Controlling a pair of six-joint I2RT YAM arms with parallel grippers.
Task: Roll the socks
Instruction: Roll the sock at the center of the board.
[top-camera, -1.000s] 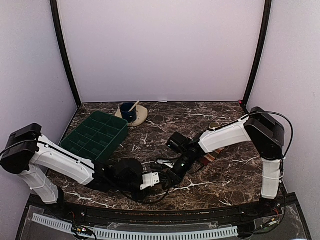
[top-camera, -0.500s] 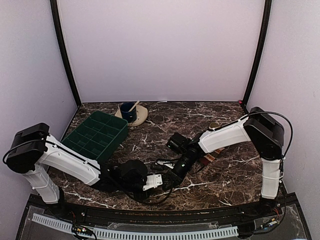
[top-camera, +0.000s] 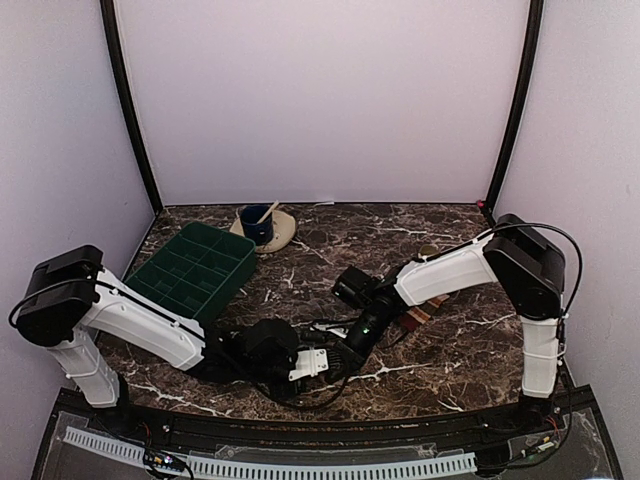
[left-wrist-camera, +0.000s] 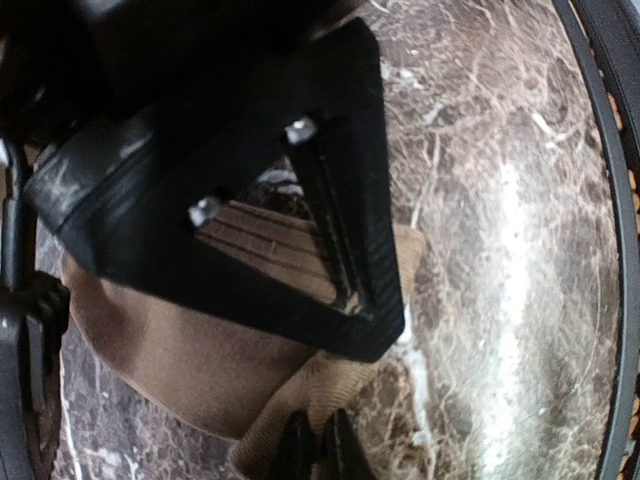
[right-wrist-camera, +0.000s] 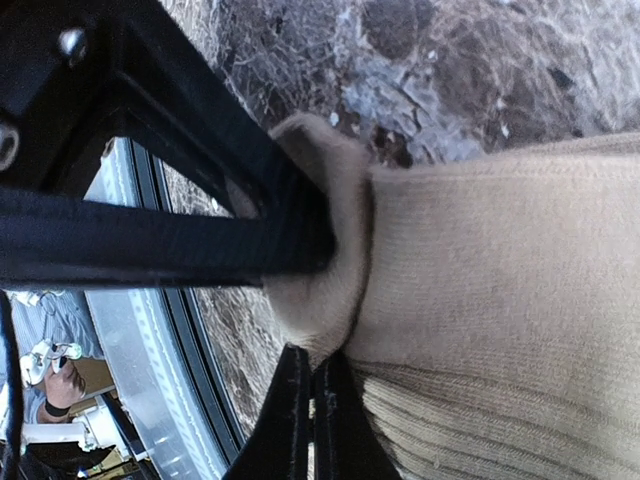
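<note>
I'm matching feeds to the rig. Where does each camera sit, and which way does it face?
Top external: above and behind the arm bases, looking down on the dark marble table; left arm and right arm show.
Left wrist: on its arm, facing down at the plain tan sock; left gripper pinches it.
Right wrist: facing the same sock; right gripper grips its edge.
Both wrist views share it.

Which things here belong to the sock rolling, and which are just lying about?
Job: tan sock, pinched by left gripper and right gripper; striped sock.
Lying about: green tray; blue cup on saucer.
</note>
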